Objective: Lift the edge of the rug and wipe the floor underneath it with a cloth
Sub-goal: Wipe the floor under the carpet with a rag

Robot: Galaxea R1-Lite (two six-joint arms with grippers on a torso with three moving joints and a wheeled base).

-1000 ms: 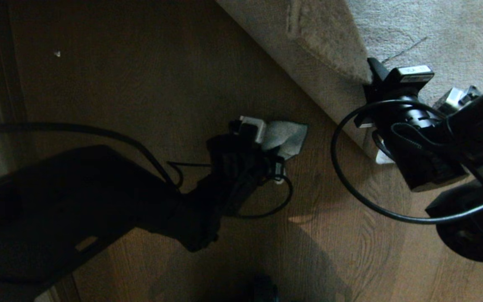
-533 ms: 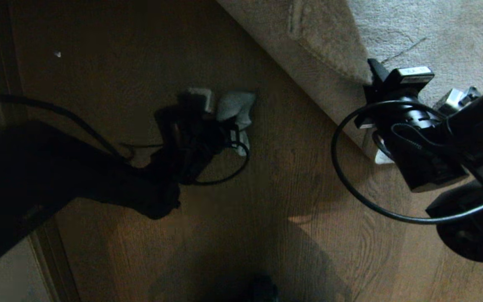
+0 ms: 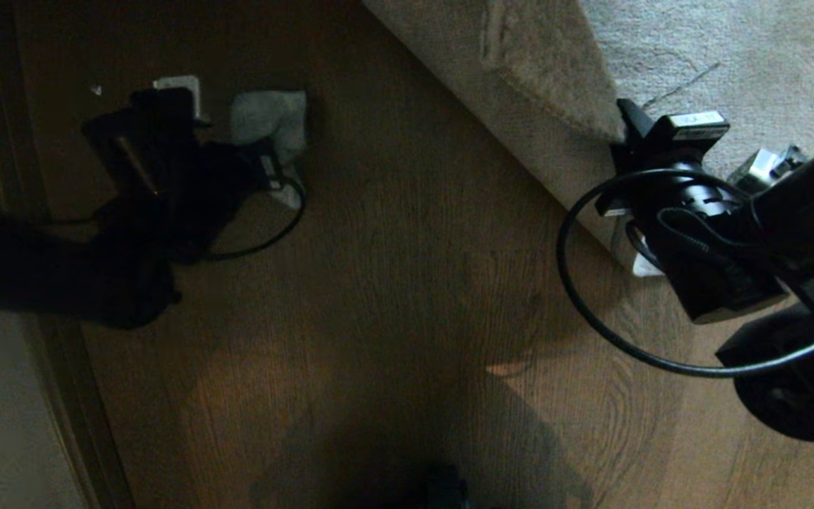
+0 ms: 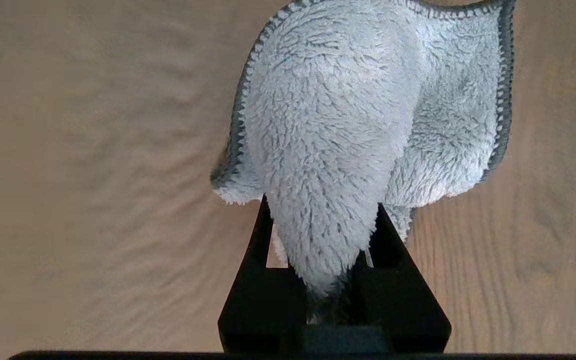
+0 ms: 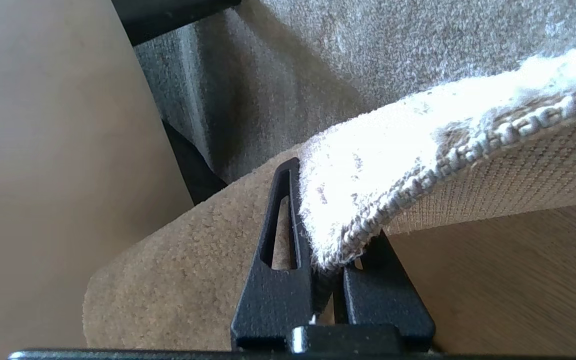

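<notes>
Head view: brown wood-grain floor (image 3: pixel 407 297) fills most of the frame; grey-beige rug (image 3: pixel 732 42) occupies the upper right, its rug edge (image 3: pixel 555 92) folded up and back over the pile. Right gripper (image 3: pixel 622 131), at the right of the frame beside the raised flap, has its fingers closed on the rug edge. In the right wrist view the right gripper (image 5: pixel 328 235) is seen with both black fingers pinching the hemmed corner of the rug edge (image 5: pixel 363 220), woven backing turned outward, bare floor (image 5: pixel 508 280) showing beneath the lifted part, flat rug pile (image 5: pixel 368 55) beyond. Left gripper (image 3: pixel 255 152), at the upper left of the head view, well apart from the rug, is closed on the cloth (image 3: pixel 273 120), which lies against the floor. Left wrist view: left gripper (image 4: pixel 323 240) narrowed on a bunched fold of the pale grey-white cloth (image 4: pixel 358 115); the rest of the cloth fans out ahead of the fingertips, dark stitched hem visible along its border, wood-grain floor (image 4: pixel 93 150) all round it. Black cable (image 3: pixel 576 297) loops from the right arm over the floor.
</notes>
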